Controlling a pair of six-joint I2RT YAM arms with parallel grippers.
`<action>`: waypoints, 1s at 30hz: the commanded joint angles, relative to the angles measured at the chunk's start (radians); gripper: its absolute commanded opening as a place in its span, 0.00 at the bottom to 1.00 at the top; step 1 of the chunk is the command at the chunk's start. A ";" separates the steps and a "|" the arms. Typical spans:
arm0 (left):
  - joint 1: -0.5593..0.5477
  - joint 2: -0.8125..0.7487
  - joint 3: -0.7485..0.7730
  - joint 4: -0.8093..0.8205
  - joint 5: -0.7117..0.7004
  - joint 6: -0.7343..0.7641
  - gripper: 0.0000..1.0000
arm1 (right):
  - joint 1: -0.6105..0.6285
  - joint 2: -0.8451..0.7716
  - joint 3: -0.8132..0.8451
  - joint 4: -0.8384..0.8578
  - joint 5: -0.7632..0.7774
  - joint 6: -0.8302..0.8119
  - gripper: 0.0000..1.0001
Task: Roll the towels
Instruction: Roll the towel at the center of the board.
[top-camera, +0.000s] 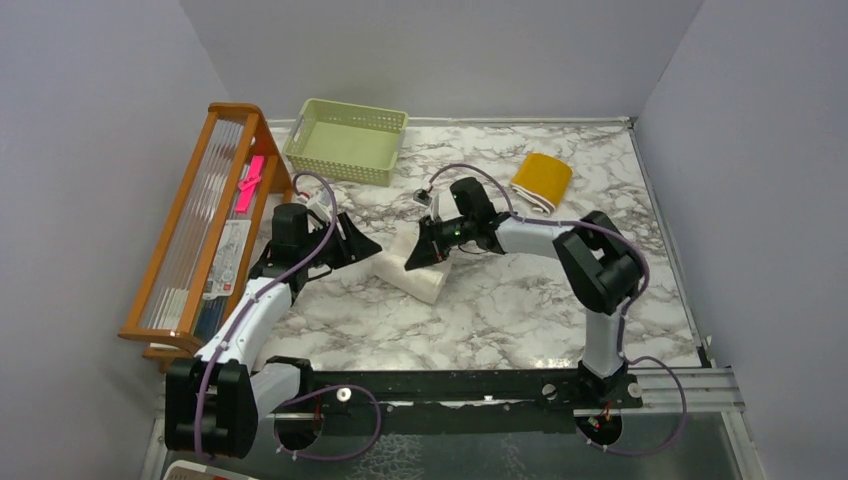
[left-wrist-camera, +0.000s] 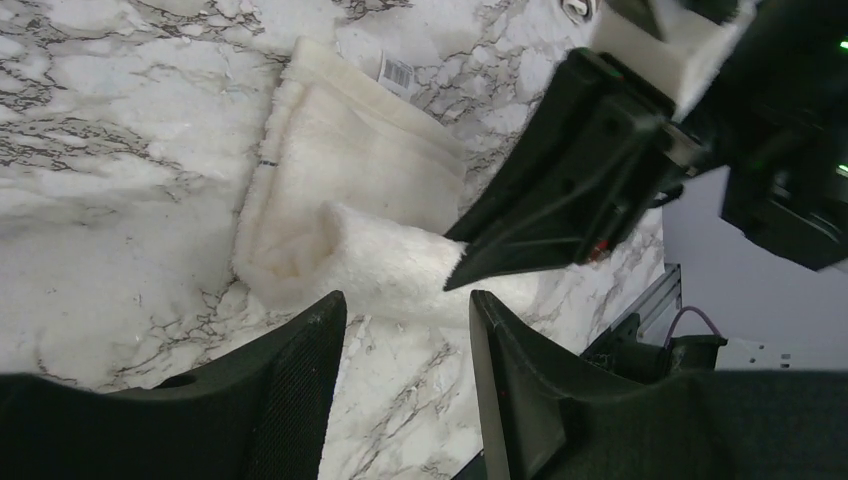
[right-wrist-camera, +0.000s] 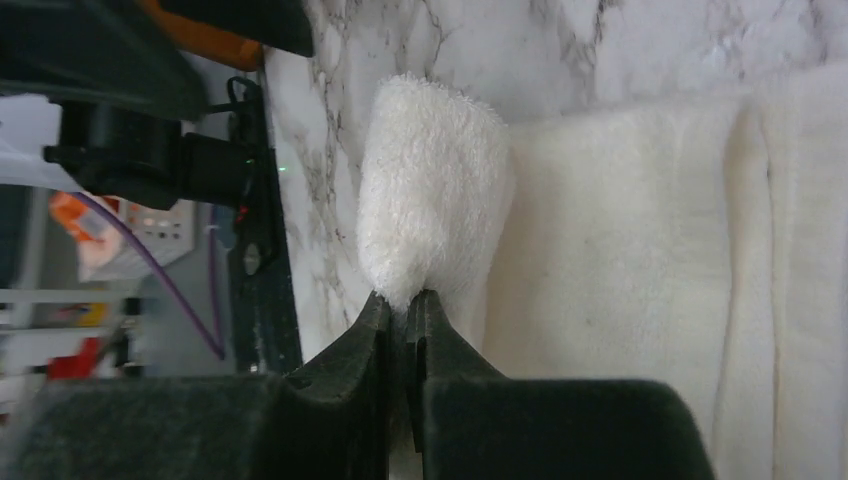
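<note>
Left end effector (left-wrist-camera: 405, 300), jaws apart, faces the partly rolled cream towel (left-wrist-camera: 350, 170).

Fluffy cloth cream towel (left-wrist-camera: 350, 190) on smooth marble-look table (top-camera: 520, 300) (basket (top-camera: 340, 166): plastic).

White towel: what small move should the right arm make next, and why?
Probably roll the right jaws slightly over the flat part, to wind on more cloth. They are shut on the curled end of the white towel, only one turn is made, most of it lies flat, and the left jaws stand open nearby, holding nothing.
</note>
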 joint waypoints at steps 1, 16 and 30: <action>-0.029 -0.033 -0.020 0.051 -0.004 -0.017 0.52 | -0.043 0.176 0.075 -0.026 -0.354 0.232 0.01; -0.189 0.026 -0.095 0.136 -0.110 -0.099 0.53 | -0.042 0.278 0.072 0.019 -0.224 0.411 0.01; -0.184 0.286 0.150 0.079 -0.163 -0.037 0.42 | -0.043 0.200 0.118 -0.302 -0.160 -0.055 0.01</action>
